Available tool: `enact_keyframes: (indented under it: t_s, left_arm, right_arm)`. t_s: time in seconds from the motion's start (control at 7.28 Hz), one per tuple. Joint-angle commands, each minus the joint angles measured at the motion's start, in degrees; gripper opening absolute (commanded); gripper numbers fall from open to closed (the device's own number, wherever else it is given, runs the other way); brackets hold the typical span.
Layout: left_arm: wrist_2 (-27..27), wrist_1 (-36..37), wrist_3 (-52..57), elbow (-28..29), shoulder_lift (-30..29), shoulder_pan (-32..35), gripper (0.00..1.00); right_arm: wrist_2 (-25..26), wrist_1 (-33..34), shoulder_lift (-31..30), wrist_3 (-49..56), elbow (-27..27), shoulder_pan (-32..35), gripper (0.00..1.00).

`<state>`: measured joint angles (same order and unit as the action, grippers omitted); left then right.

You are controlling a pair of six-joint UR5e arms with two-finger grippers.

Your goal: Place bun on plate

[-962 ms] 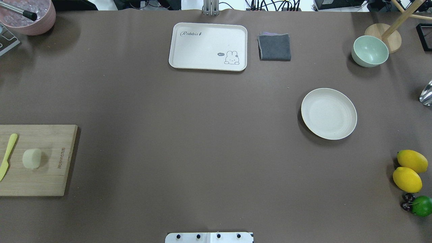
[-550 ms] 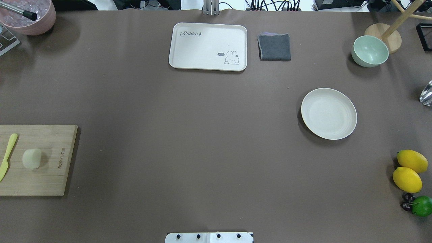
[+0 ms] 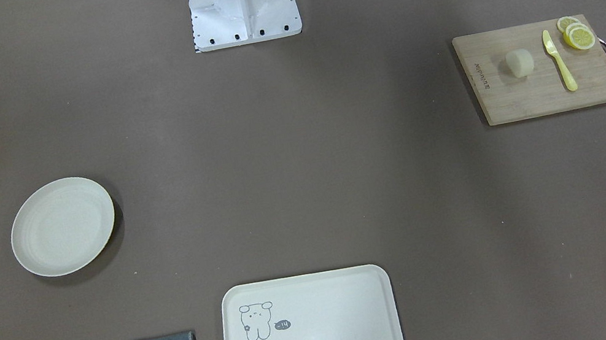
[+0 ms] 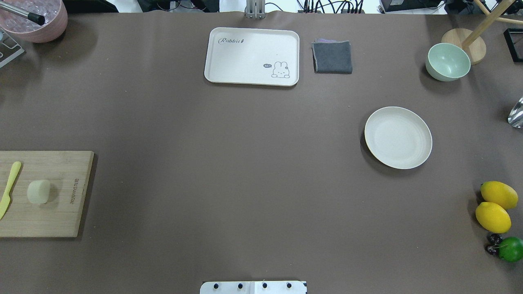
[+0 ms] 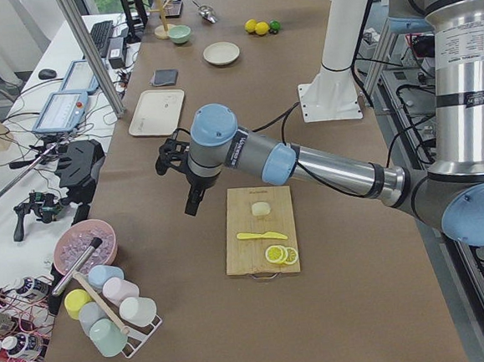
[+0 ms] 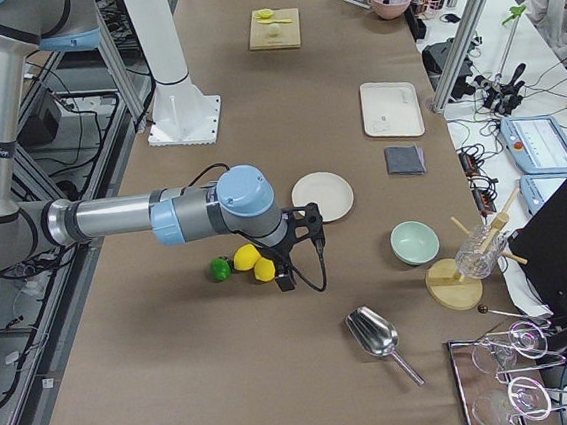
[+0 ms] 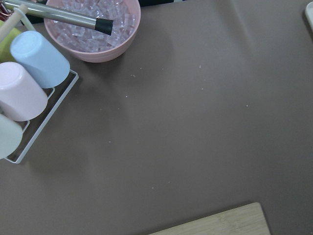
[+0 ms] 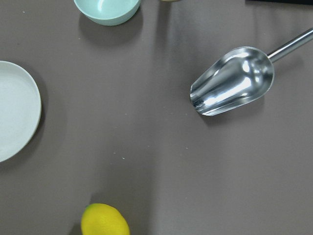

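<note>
bun (image 4: 39,192): a small pale lump lying on a wooden cutting board (image 4: 61,220) at the table's left side, just beside a yellow knife (image 4: 10,188); in the front-facing view, lemon slices (image 3: 577,34) lie on the board beyond the knife. nothing touches the bun.

plate (image 4: 398,137): round and cream-white, on the right half of the table, well apart from the board, with nothing on it. two whole lemons (image 4: 493,217) and a lime (image 4: 510,249) lie nearer the robot, at the table's right edge; a green bowl (image 4: 448,61) stands beyond the plate.

left gripper (image 5: 192,203): seen only from the side, it hangs over bare table beside the board, clear of the bun; its fingers are spread.

right gripper (image 6: 288,275): seen only from the side, it hangs near the lemons, short of the plate; its fingers are spread too.

a tray (image 4: 251,56) and a folded grey cloth (image 4: 332,57) lie at the far edge.
</note>
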<state>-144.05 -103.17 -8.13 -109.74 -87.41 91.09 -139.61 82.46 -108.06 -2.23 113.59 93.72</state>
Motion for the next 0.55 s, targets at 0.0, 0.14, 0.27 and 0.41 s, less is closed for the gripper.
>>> enact_keyframes:
  t_s: [0.0, 0.14, 0.27, 0.41]
  left_arm:
    - [-2.8, -5.0, -1.4, 0.3, 0.0, -2.6, 0.98]
    - [-2.9, -7.9, -1.8, 0.3, -0.3, -4.2, 0.98]
    - [-2.9, -8.6, -1.9, 0.4, -0.1, -4.8, 0.98]
    - [-2.9, -8.6, -1.9, 0.4, -0.1, -4.8, 0.98]
  right_arm:
    - [-1.7, -4.7, 0.6, -13.8, -0.2, -7.2, 1.00]
    - [0.9, -11.2, 1.3, -23.0, -2.0, -11.5, 1.00]
    - [4.6, -20.1, 2.6, -31.2, -6.4, -17.1, 1.00]
    - [7.7, -27.7, 5.7, -39.8, -11.5, -22.2, 0.99]
